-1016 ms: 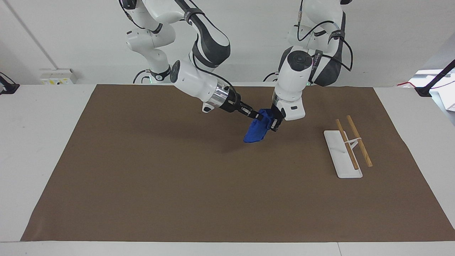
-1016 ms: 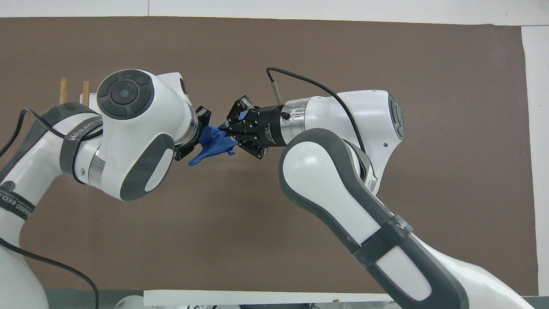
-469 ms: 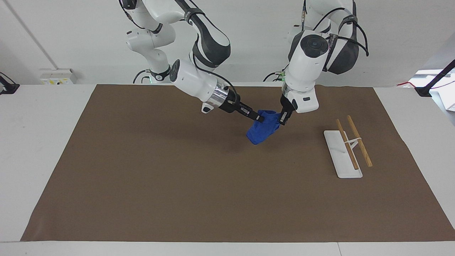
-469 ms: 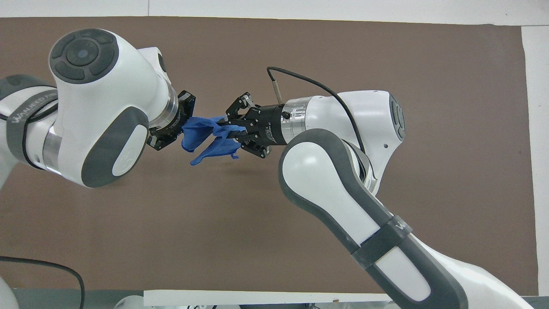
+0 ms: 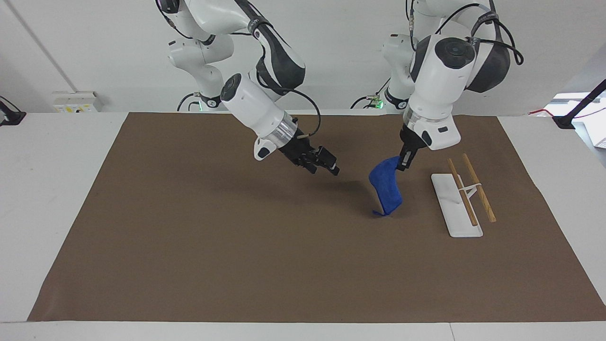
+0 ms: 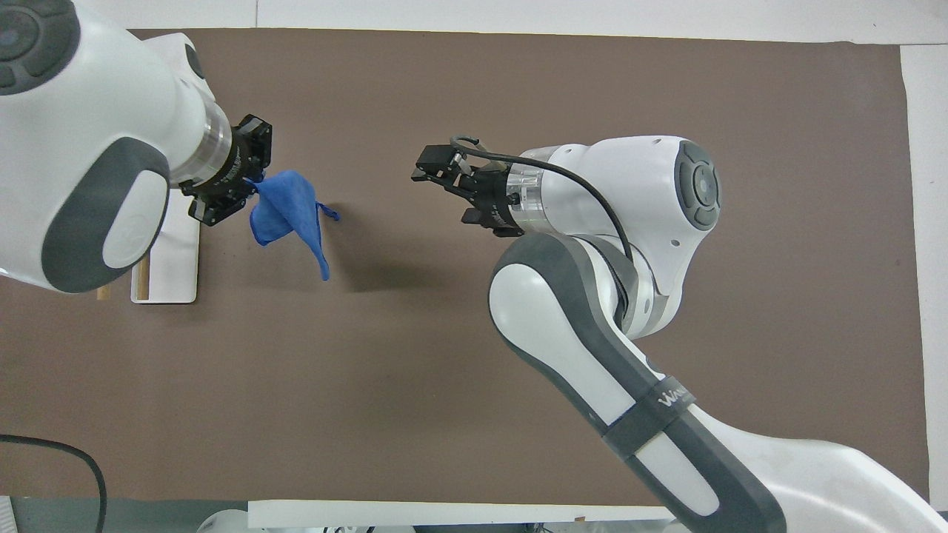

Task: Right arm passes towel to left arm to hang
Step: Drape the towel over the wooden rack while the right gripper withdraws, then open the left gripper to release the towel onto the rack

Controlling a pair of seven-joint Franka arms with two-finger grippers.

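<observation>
The blue towel [image 5: 386, 188] hangs from my left gripper [image 5: 403, 164], which is shut on its top corner, over the brown mat beside the rack. Its lower tip with the loop tag hangs close to the mat. In the overhead view the towel [image 6: 285, 211] drapes from the left gripper [image 6: 248, 183]. My right gripper [image 5: 325, 166] is open and empty over the middle of the mat, apart from the towel; it also shows in the overhead view [image 6: 431, 164]. The rack [image 5: 457, 204] is a white base with two wooden rods, toward the left arm's end of the table.
The brown mat [image 5: 236, 237] covers most of the white table. In the overhead view my left arm hides most of the rack [image 6: 169, 259]. A black clamp stand [image 5: 575, 111] is at the table's edge past the left arm's end.
My right gripper has let go of the towel and drawn back. My left gripper has carried the towel toward the rack, and the towel now hangs bent and slanted.
</observation>
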